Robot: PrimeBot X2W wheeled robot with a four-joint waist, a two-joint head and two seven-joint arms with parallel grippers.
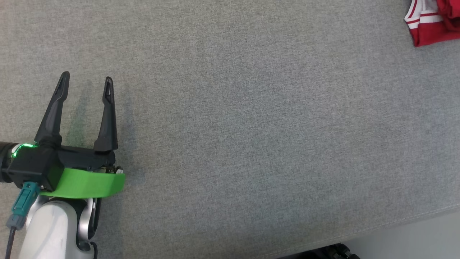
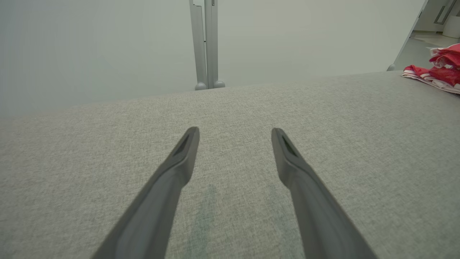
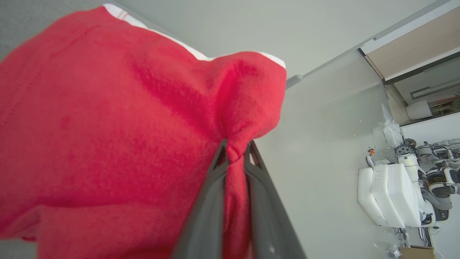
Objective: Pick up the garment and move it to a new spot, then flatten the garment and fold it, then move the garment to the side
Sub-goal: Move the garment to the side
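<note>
The garment (image 1: pixel 433 22) is bright red with white striped trim. It lies on a plain grey woven tablecloth (image 1: pixel 251 118). The left gripper (image 1: pixel 86 83) has black fingers and a green band.

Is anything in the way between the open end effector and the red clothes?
Nothing visible is in the way. Bare grey fabric surface lies between the open left end effector and the red garment at the far right corner. The right end effector is shut on a fold of the garment.

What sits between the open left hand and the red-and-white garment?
Nothing: bare grey woven fabric surface from left hand to red-and-white cloth garment, per head view.
</note>
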